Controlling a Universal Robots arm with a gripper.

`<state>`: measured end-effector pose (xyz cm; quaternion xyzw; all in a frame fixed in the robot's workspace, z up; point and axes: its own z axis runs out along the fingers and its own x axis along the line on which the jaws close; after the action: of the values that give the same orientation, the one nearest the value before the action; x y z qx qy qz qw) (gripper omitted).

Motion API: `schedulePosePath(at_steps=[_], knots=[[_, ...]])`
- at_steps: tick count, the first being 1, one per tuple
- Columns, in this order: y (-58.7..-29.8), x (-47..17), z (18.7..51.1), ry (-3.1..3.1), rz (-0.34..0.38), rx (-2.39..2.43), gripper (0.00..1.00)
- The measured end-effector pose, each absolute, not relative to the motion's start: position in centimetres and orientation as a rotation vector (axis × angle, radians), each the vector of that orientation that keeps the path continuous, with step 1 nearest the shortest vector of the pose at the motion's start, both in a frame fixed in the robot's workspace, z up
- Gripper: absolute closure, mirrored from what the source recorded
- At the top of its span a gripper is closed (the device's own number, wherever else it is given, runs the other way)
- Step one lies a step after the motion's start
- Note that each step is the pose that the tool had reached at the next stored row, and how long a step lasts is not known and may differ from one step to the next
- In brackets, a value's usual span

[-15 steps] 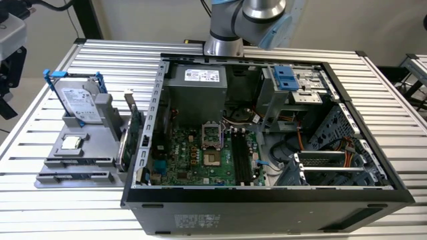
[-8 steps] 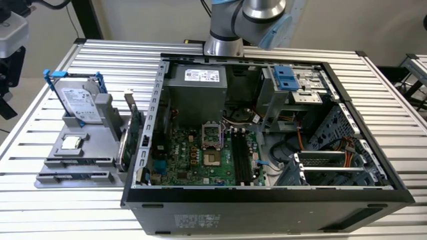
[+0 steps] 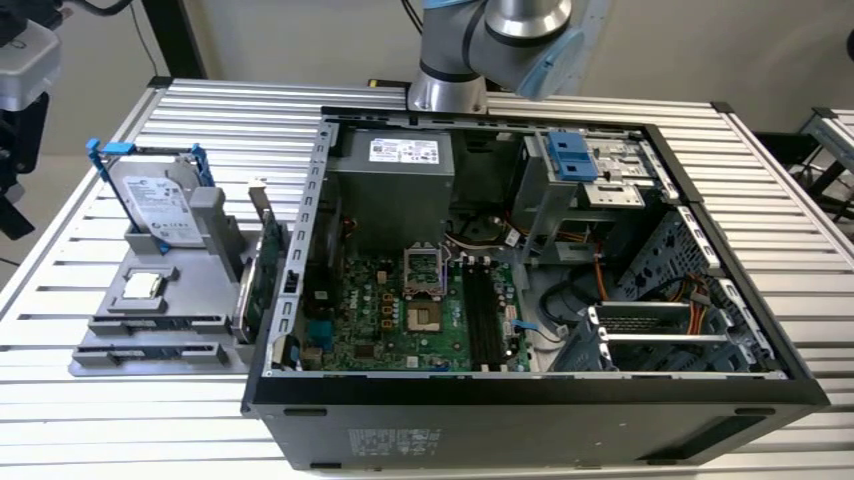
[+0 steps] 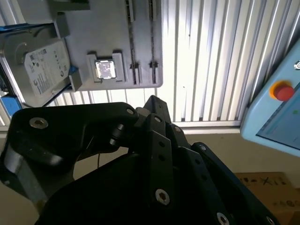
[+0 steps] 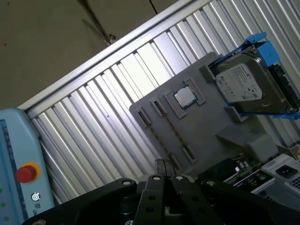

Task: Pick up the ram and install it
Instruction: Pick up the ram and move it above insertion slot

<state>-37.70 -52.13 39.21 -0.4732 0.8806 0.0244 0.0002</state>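
Arm (image 3: pixel 487 40) is standing behind the open case (image 3: pixel 534 385), cut off at the frame's top edge.
The gripper (image 5: pixel 164 163), black and linked, is pressing its fingers together on nothing. The ram (image 3: pixel 158 323) is standing edge-on in a ribbed grey tray (image 3: pixel 200 297) slot, lower left in the exterior view, a thin dark strip with indistinct detail.

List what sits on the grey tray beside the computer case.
On the grey tray: a hard drive in a blue bracket, a processor chip in its recess, and two long narrow holders. Whether the ram lies in them cannot be told.
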Motion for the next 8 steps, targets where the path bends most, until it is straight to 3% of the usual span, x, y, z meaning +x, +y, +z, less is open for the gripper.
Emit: schedulePosePath(at_steps=[8], knots=[[-52.12, -37.71, 39.21, 2.73, 0.074, -1.556, 1.0]])
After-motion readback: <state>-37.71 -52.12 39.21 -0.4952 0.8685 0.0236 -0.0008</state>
